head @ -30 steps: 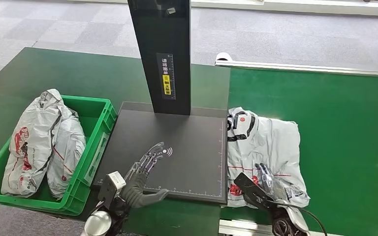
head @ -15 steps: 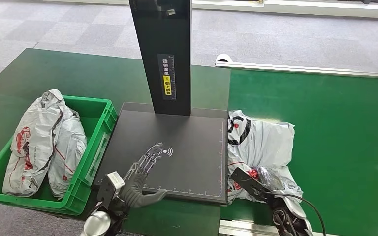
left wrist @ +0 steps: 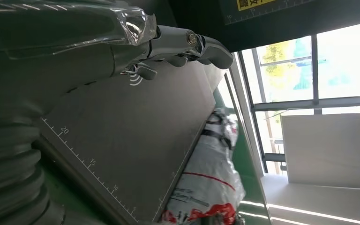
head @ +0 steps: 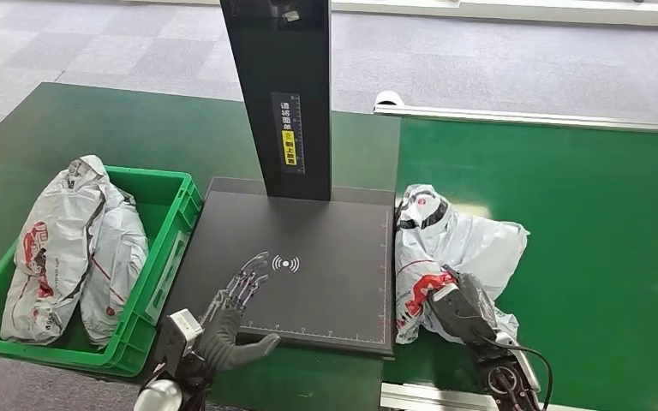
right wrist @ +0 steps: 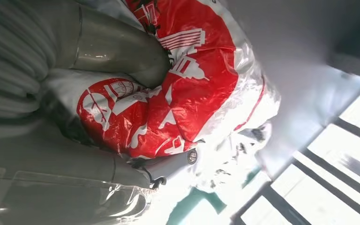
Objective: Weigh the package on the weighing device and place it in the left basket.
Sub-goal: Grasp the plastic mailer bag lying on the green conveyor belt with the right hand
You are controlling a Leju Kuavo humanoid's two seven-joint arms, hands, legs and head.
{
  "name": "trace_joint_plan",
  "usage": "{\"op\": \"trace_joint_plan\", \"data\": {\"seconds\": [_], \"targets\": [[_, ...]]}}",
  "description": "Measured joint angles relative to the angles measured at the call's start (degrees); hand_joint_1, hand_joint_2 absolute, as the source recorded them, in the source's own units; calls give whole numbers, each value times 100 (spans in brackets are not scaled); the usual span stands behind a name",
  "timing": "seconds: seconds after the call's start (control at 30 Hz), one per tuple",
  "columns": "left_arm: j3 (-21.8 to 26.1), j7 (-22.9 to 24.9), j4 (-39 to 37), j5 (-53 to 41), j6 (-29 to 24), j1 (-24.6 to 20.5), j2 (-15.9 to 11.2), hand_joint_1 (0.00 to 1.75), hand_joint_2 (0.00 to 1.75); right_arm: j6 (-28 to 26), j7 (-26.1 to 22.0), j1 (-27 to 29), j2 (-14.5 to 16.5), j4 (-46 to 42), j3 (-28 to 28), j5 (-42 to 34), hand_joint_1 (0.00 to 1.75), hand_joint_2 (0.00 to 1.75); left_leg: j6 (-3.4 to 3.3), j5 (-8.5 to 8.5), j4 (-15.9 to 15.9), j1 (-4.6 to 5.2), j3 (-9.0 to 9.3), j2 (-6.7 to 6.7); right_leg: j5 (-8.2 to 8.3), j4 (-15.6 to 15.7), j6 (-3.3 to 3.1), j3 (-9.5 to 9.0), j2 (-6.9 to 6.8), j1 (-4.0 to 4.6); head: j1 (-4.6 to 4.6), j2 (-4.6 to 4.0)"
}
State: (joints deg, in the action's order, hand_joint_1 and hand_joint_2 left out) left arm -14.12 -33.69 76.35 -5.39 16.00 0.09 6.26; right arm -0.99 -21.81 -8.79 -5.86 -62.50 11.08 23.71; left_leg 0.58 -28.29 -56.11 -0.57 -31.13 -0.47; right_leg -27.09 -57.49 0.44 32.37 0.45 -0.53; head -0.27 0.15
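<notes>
A broad green conveyor table carries everything. The dark grey flat weighing platform, with a tall black upright column rising at its far edge, sits in the middle of the table. To its left stands the green plastic basket, holding two white plastic mailer bags lying side by side. The task's crumpled white-and-red plastic package is being lifted by its near end from the green surface just right of the platform, its edge touching the platform's side. The right hand grips the near end of this package, thumb and fingers wrapped around its bunched red-printed plastic, as the right wrist view shows close up. The left hand rests over the near left part of the platform, fingers stretched out and apart, holding nothing.
</notes>
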Motion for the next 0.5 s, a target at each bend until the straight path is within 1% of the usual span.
{"op": "trace_joint_plan", "data": {"seconds": [0.1, 0.17, 0.27, 0.33, 0.43, 0.5], "targets": [[0, -23, 15, -1, -8, 5, -7, 0, 175, -168, -289, 88, -4, -333, -95, -273, 175, 175, 0, 0, 0, 0, -3, -4, 0, 0, 0, 2, -1, 0, 1, -1], [0, -47, 15, -3, -7, 5, -9, 0, 175, -180, -529, 178, 9, -608, -192, -636, 175, 175, 0, 0, -1, 1, -5, -9, 0, 0, 0, 2, -2, -1, 1, 0], [-4, -85, 3, -29, 19, -12, -10, 0, 175, 193, -919, 361, 58, -1146, -386, -1568, 175, 175, 0, 0, -1, 2, -6, -11, 0, 0, 1, 2, -3, -3, 1, 0], [-11, -98, -8, -52, 39, -36, -9, 0, 175, 254, -1208, 491, 125, -1547, -510, -1937, 175, 175, 0, 0, -2, 2, -6, -11, 0, 0, 1, 2, -4, -3, 1, -1], [-21, -100, -13, -69, 46, -77, -8, 0, 175, -165, -1616, 680, 281, -2197, -679, -1986, 175, 175, 0, 0, -2, 2, -6, -11, 0, 0, 0, 3, -3, -3, 0, -1], [-24, -95, -12, -86, 44, -105, -6, 0, 175, -544, -1748, 766, 376, -2591, -747, -1867, 175, 175, 0, 0, -1, 2, -6, -10, 0, 0, 0, 3, -3, -3, 0, 0]]}}
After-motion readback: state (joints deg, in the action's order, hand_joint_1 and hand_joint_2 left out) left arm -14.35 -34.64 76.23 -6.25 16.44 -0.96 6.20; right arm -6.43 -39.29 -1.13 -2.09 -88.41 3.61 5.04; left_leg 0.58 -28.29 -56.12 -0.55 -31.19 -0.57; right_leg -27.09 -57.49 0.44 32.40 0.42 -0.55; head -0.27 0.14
